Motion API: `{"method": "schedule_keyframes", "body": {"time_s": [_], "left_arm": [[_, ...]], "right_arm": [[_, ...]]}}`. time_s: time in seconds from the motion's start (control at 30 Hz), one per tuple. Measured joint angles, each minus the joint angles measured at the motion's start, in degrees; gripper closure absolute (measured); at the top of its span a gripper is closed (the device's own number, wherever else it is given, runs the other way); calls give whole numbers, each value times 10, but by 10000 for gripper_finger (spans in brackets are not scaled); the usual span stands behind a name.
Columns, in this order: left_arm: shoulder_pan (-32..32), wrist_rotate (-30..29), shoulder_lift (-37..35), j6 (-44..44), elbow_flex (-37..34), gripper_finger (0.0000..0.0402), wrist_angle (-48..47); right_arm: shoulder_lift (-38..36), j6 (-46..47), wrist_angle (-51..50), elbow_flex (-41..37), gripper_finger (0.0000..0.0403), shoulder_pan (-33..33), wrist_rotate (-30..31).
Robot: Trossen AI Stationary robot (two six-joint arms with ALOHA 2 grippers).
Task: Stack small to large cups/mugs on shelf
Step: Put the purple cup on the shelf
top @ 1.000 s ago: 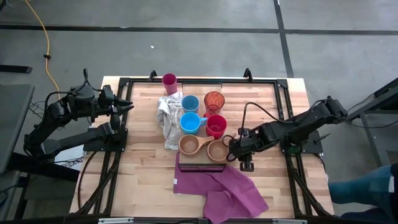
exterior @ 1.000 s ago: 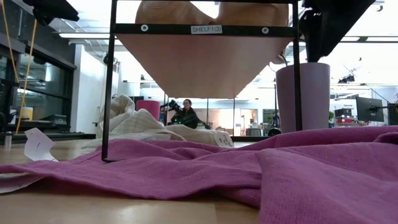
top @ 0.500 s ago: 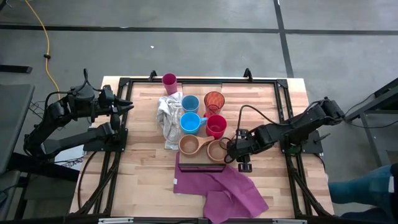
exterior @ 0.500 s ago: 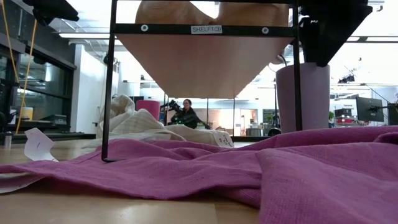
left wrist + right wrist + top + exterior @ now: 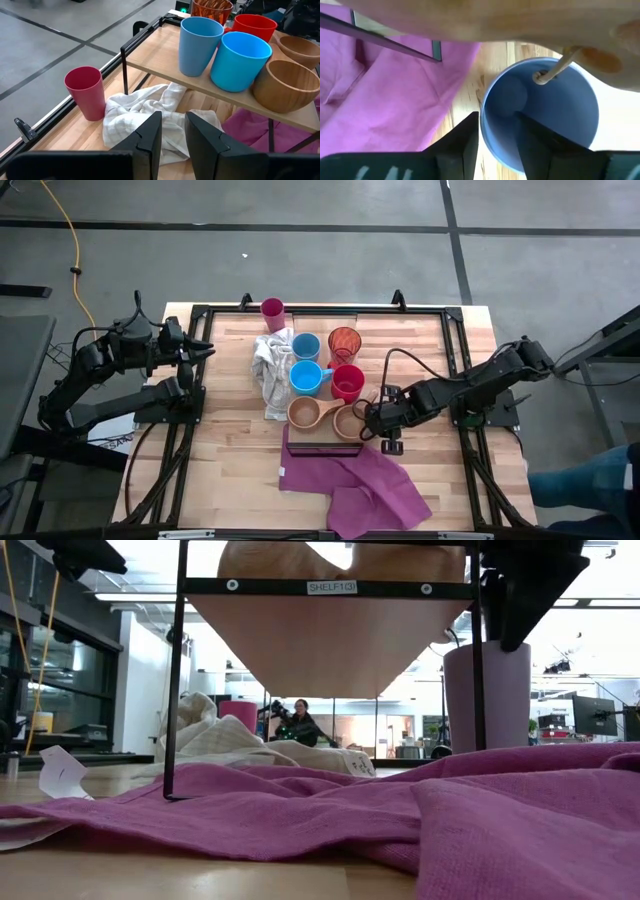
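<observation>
Six cups [image 5: 318, 392] lined up on the shelf [image 5: 235, 95], lavender tumbler [image 5: 540, 112] straddled by the open right gripper [image 5: 495, 135] next, magenta tumbler [image 5: 273, 311] beyond, left gripper [image 5: 172, 137] parted, idle.

One label legible: a small white tag [image 5: 332, 587] on the dark crossbar [image 5: 260, 587] of the shelf frame, low view, reads "SHELF1(3)"; last characters uncertain. White paper slip [image 5: 60, 772] on the table: no readable marks. No other text but unreadable lettering on the pale cloth's tag.

Six cups [image 5: 320, 387] stand upright on the shelf [image 5: 165, 70], magenta tumbler [image 5: 273, 311] apart.
</observation>
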Motion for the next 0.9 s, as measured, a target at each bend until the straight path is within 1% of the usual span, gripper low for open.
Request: {"method": "schedule_keyframes", "body": {"time_s": [0.23, 0.6, 0.9], "left_arm": [[0, 0, 0, 0, 0, 328, 0], [0, 0, 0, 0, 0, 328, 0], [0, 9, 0, 2, 0, 328, 0]], "right_arm": [[0, 0, -1, 0, 328, 0, -4], [0, 0, -5, 0, 354, 0, -20], [0, 2, -5, 0, 399, 1, -29]]}}
